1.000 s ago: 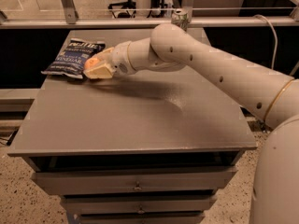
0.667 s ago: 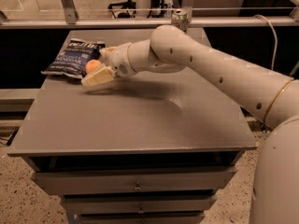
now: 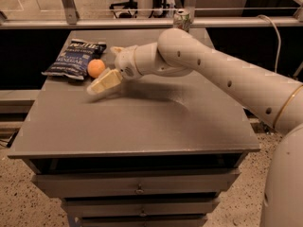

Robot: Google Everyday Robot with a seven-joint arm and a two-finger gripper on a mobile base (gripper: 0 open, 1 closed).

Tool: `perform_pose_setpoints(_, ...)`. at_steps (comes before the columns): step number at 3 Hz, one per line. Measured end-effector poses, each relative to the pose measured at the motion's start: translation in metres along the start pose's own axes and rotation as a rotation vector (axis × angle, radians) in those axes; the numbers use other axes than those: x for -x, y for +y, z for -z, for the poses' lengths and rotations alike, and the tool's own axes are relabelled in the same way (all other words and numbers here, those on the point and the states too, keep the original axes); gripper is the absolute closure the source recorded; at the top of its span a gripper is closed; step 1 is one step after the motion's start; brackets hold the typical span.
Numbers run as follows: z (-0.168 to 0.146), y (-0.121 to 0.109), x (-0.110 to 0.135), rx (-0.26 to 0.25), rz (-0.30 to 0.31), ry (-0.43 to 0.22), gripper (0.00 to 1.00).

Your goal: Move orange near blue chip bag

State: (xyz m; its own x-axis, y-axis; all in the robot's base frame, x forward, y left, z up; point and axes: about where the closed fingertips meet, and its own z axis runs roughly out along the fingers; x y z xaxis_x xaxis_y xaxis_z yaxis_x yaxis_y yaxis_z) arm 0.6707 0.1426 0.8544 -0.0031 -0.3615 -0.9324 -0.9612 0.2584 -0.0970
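The orange [image 3: 96, 68] rests on the grey table top [image 3: 142, 122], touching the right edge of the blue chip bag [image 3: 74, 59], which lies flat at the table's far left corner. My gripper [image 3: 101, 85] is just below and to the right of the orange, a little above the table. Its pale fingers [image 3: 105, 82] hold nothing and are clear of the orange. My white arm reaches in from the right across the table.
A green-and-white soda can [image 3: 181, 19] stands at the table's far edge behind my arm. Drawers [image 3: 137, 189] sit under the table top. A metal rail runs behind the table.
The gripper held the orange beside the bag a second ago. It has let go and drawn back toward the near right, leaving the orange by the bag.
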Motion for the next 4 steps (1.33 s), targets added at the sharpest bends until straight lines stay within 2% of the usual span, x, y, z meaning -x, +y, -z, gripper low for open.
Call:
perform_pose_setpoints(1, 0.038, -0.01, 0.002, -0.024, 0.018, -0.036, 0.0)
perform_pose_setpoints(2, 0.091, -0.024, 0.004, -0.06, 0.057, -0.07, 0.0)
perform_pose_setpoints(3, 0.161, -0.032, 0.001, -0.11, 0.101, -0.08, 0.0)
perform_pose_setpoints(4, 0.179, -0.034, -0.002, -0.122, 0.106, -0.079, 0.0)
